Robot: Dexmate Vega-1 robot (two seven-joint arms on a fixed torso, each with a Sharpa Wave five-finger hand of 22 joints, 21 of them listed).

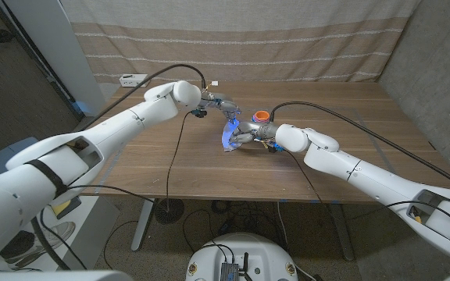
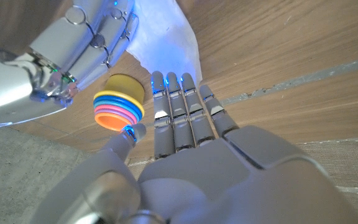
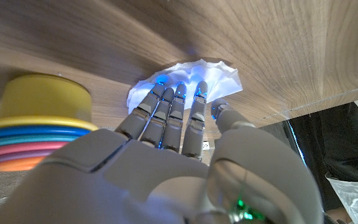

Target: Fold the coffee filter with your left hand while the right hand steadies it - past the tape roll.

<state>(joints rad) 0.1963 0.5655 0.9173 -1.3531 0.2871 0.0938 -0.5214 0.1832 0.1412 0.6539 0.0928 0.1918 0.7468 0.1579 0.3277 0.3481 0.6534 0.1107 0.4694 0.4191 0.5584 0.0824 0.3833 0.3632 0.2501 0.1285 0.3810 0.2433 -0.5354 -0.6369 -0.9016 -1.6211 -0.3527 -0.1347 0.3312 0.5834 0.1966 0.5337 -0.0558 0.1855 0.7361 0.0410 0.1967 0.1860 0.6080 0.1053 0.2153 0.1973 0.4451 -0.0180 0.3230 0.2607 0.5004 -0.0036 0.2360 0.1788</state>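
Observation:
The white coffee filter lies crumpled near the table's middle, lit blue by the hands' lights. My right hand comes at it from the right, and its straight fingers press down on the filter. My left hand is just behind the filter, holding nothing. Its fingers are stretched out with their tips at the filter's edge; I cannot tell if they touch it. My right hand sits across the filter from them.
A stack of coloured cups stands right behind my right hand, close to both hands. A white power strip lies at the table's back left. Black cables trail over the wooden table.

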